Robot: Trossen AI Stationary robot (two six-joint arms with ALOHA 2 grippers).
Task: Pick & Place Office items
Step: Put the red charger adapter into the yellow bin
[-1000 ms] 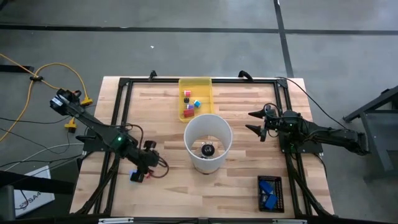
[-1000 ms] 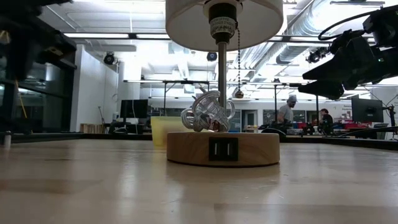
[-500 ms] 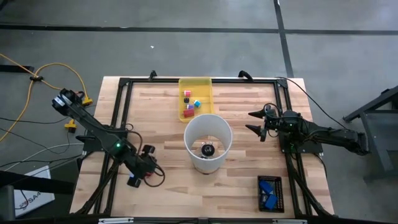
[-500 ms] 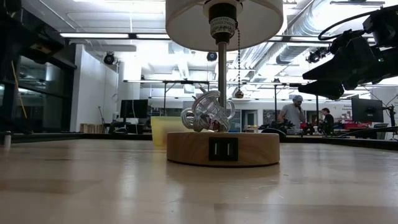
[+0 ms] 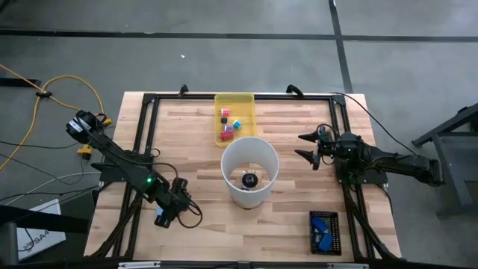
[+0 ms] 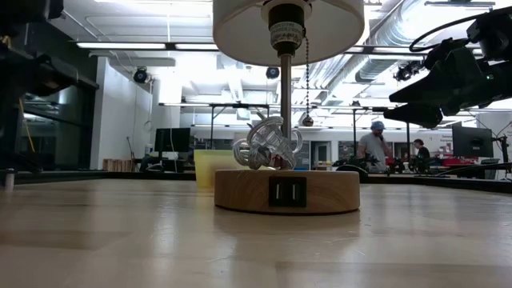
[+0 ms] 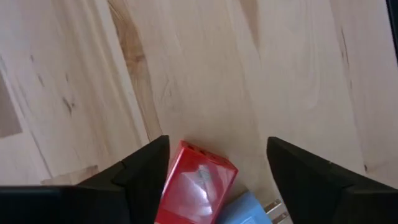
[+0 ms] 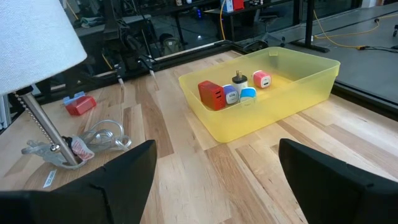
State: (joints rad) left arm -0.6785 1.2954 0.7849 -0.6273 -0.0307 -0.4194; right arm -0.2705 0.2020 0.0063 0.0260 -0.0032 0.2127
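Table (image 5: pixel 202 127) carries a yellow tray (image 5: pixel 234 99) at its far edge, holding several small office items (image 8: pixel 231 93). Left gripper (image 7: pixel 214 168), jaws spread and empty, hovers directly over a red piece (image 7: pixel 196 186) and a light-blue piece (image 7: pixel 245 211) lying between them. Right gripper (image 5: pixel 308 146), open, waits near the tray.

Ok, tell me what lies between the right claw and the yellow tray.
Only bare tabletop separates the right claw and the yellow tray, per the right wrist view.
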